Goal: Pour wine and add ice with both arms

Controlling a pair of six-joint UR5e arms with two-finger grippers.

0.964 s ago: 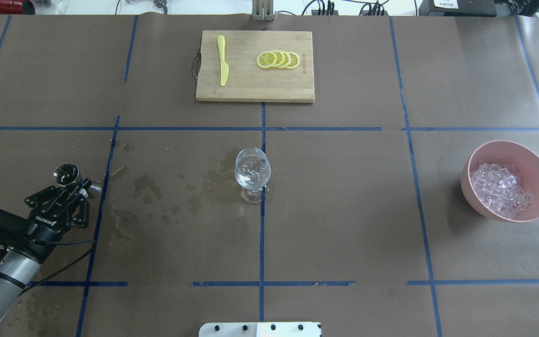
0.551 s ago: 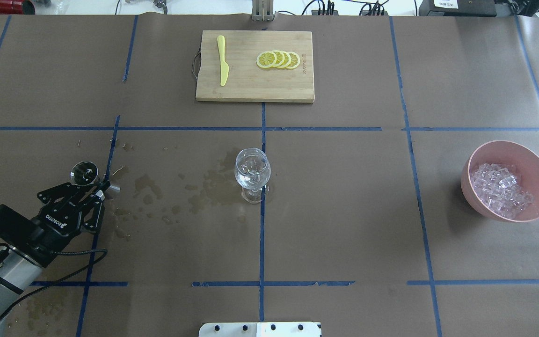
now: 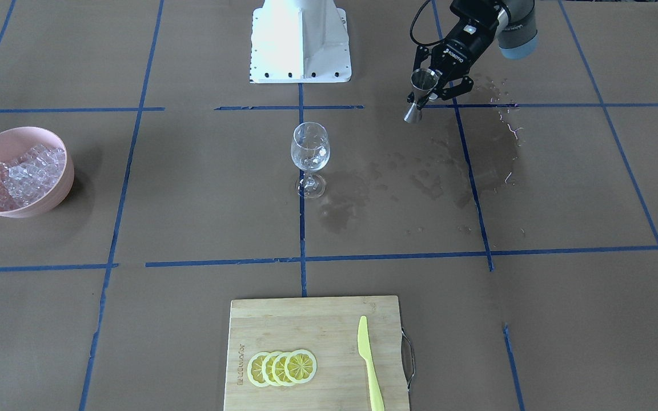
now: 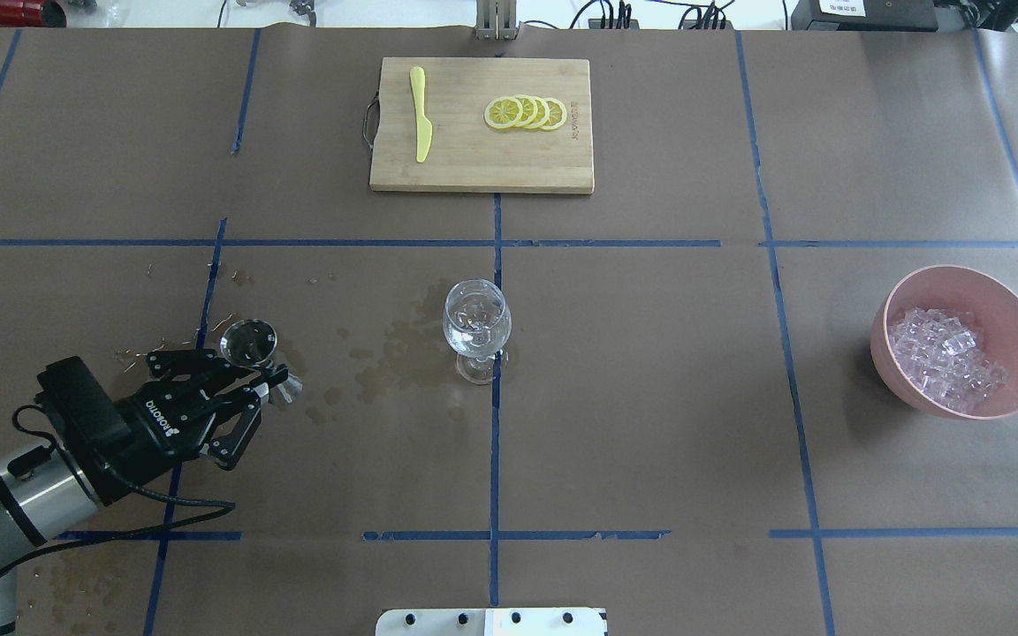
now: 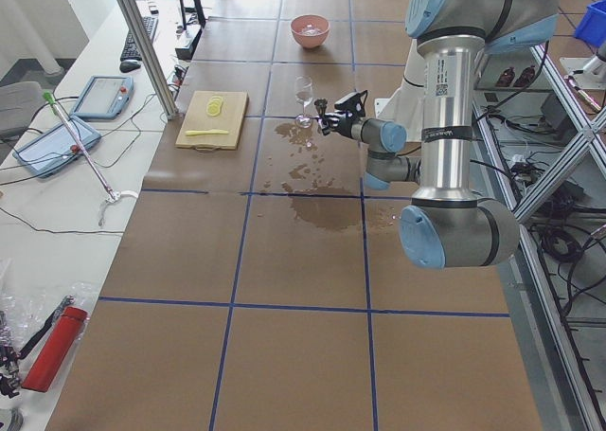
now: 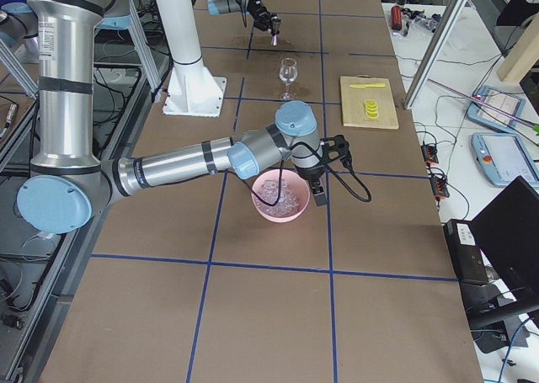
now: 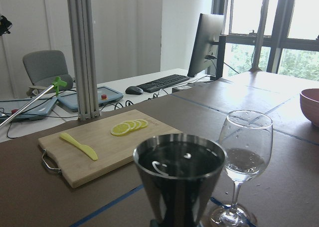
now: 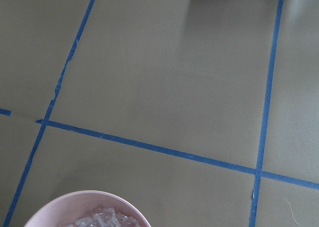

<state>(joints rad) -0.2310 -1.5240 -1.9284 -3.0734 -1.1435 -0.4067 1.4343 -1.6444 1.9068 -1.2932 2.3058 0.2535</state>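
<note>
- You are in the pouring step, as I judge it: the left gripper (image 4: 266, 382) clamps a steel double-cone jigger (image 4: 248, 341) upright, well apart from the clear stemmed wine glass (image 4: 476, 322).
- Next, carry the jigger's rim over the glass mouth before tipping; that mouth is narrow.
- The left wrist view shows clear wine (image 7: 242, 163) low in the glass; the jigger's contents are unreadable.
- Only the right side view shows the right gripper (image 6: 320, 194), near the pink bowl (image 4: 960, 272) of glittering ice cubes (image 4: 946, 353); its jaws stand wide open.
</note>
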